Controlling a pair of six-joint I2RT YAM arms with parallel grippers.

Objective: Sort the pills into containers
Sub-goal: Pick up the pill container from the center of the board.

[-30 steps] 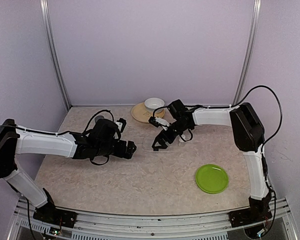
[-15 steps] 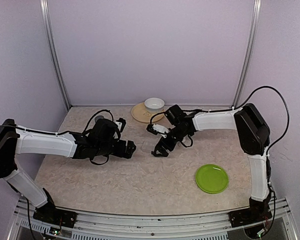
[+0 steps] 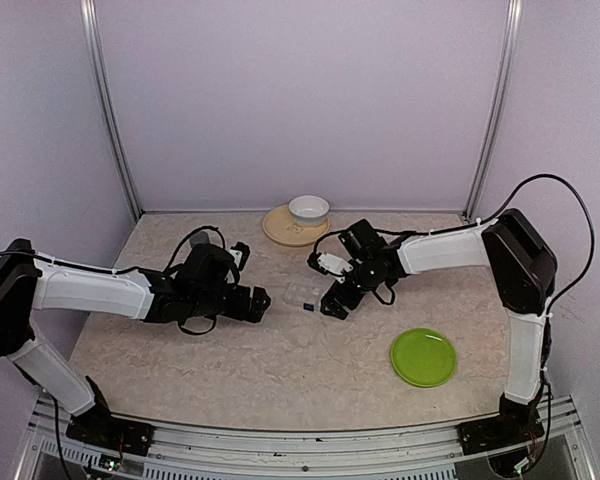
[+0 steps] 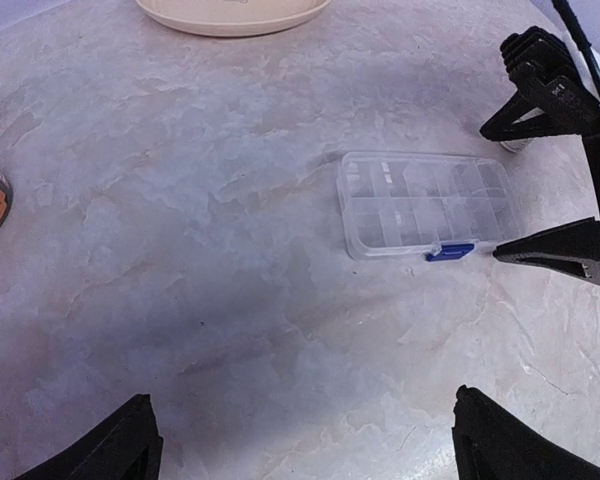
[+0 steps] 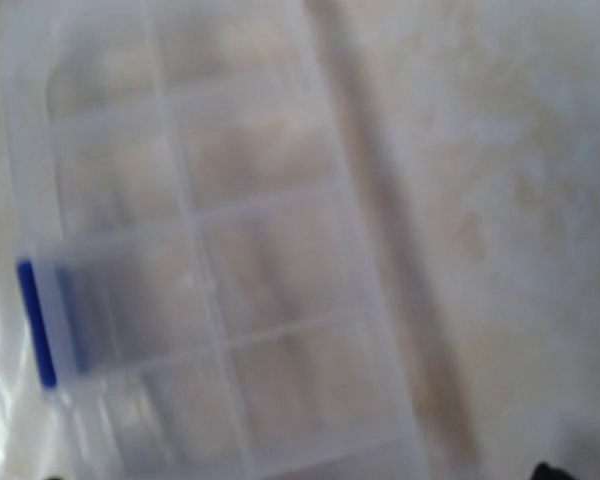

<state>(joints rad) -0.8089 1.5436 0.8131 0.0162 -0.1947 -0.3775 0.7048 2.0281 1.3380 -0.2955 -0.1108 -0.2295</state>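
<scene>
The worktop (image 3: 280, 350) carried everything. The left arm (image 3: 90, 290) hung low over it, jaws wide and holding nothing, maybe so its camera could watch the box. The right arm (image 3: 440, 248) was stretched out to the middle. Its jaws were wide too, at the box's end, likely ready to grab or steady it. The green plate (image 3: 423, 357) lay well apart. The clear pill box (image 4: 420, 205) lay flat between the arms. Its blue clasp (image 4: 450, 251) looked shut, so it probably needed opening first. No pills showed.
</scene>
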